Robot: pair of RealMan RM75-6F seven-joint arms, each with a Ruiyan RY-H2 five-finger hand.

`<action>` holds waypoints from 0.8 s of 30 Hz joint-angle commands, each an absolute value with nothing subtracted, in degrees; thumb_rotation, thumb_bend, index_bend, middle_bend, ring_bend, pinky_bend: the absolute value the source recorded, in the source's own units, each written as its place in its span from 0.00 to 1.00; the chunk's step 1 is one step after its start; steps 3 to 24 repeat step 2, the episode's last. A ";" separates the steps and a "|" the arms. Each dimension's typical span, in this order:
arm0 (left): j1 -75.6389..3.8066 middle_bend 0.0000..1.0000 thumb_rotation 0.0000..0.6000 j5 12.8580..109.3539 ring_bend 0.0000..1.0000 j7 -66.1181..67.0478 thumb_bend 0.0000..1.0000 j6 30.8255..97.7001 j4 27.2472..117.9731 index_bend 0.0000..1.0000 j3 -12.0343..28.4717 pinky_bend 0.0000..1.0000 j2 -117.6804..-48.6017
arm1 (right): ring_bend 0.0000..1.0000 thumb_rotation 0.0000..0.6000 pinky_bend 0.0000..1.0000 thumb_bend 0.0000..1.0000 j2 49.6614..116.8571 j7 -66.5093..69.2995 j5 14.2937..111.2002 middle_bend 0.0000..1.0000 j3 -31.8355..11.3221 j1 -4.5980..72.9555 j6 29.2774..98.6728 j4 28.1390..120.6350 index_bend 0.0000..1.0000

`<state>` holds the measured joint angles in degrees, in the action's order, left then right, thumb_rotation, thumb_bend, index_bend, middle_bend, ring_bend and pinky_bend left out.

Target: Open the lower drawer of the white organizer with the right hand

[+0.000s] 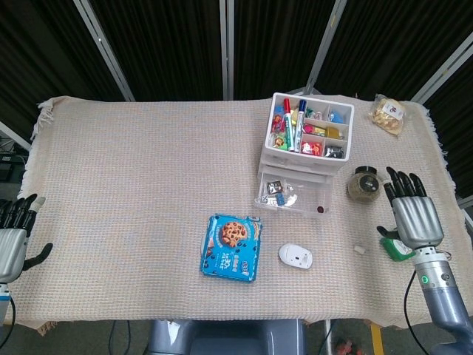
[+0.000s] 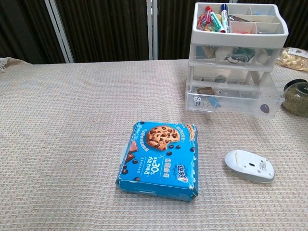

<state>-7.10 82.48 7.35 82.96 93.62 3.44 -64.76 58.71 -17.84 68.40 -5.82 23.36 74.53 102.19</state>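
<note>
A white organizer (image 1: 307,137) stands near the far right of the cloth-covered table (image 1: 133,177), its open top tray packed with markers and small bright items, and its clear lower drawer (image 1: 294,196) pulled forward toward the front edge, well out from under the drawers above it; a die, a blue clip and a dark bead lie inside it in the chest view. The robot's right hand (image 1: 412,216) hangs over the right side of the table, back of the hand up, fingers straight and spread, holding nothing and well apart from the drawer. A green-and-yellow object (image 1: 399,250) lies partly beneath that hand, too hidden to identify. The left hand (image 1: 10,240) shows at the left edge of the head view, just off the table's left side, fingers extended and apart, empty. A round jar with a dark lid (image 1: 364,184) sits just beside the organizer's right side, and a small bag of snacks (image 1: 389,113) rests at the far right corner. A blue box of chocolate chip cookies (image 1: 233,246) lies flat near the front edge, with a white computer mouse (image 1: 295,257) to its right, in front of the drawer. A tiny white piece (image 1: 359,250) lies between the mouse and the right hand
</note>
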 commanded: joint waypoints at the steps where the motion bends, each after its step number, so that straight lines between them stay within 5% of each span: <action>1: -7.06 0.00 1.00 82.49 0.00 7.24 0.31 83.01 93.63 0.05 3.42 0.00 -64.73 | 0.00 1.00 0.00 0.01 58.71 -18.12 68.38 0.00 -6.10 23.06 74.72 102.41 0.00; 24: -7.06 0.00 1.00 82.51 0.00 7.21 0.31 83.01 93.63 0.05 3.41 0.00 -64.73 | 0.00 1.00 0.00 0.01 58.75 -18.19 68.35 0.00 -6.20 23.00 74.73 102.44 0.00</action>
